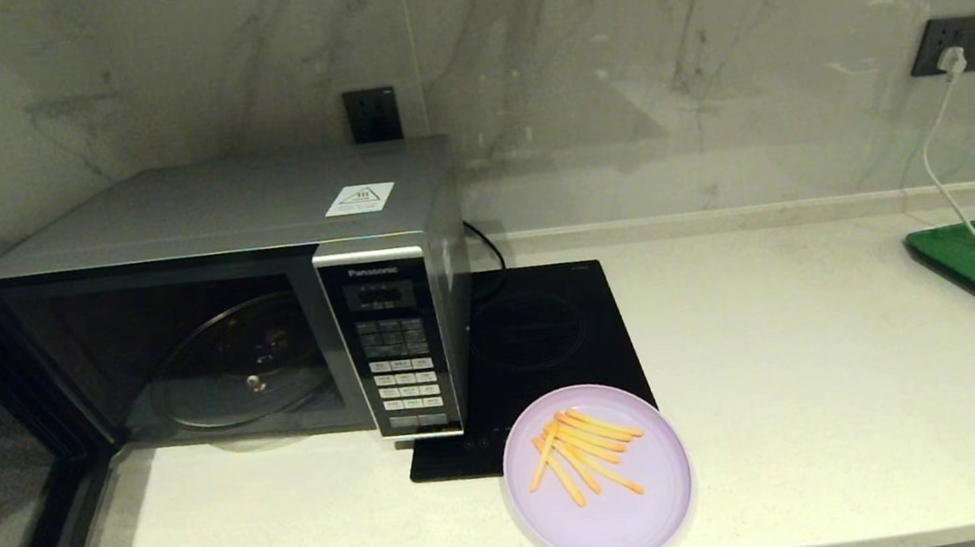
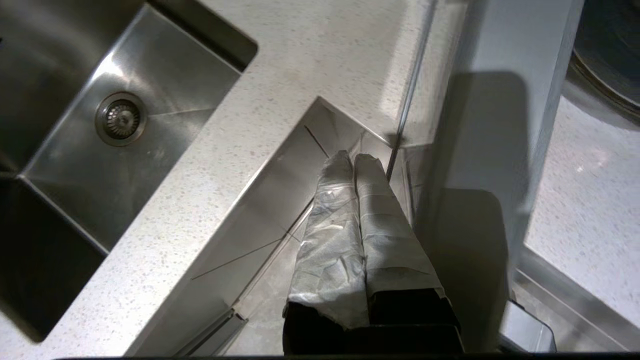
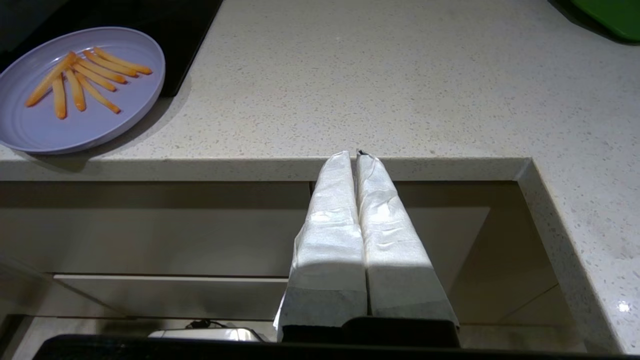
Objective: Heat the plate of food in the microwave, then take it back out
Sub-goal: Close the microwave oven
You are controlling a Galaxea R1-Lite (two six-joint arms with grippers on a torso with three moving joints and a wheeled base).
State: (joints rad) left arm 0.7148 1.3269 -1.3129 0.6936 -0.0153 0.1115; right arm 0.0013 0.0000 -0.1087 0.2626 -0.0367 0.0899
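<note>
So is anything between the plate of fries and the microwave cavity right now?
Nothing visible. The microwave door is swung open, its turntable bare, and the counter from the plate of food to the opening shows nothing, though the plate partly overlaps the black induction hob.

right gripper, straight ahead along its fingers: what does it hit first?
Likely the front edge of the countertop: the shut right gripper sits low before it, tips at that edge. The plate of food lies well aside. Depth is unclear.

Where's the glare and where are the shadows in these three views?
Head view: bright patch on the counter, microwave cavity dim. Left wrist view: the shut left end effector sits in shade, with light glinting off the sink. Right wrist view: the shut right end effector is brightly lit; the plate of food casts a soft shadow.
</note>
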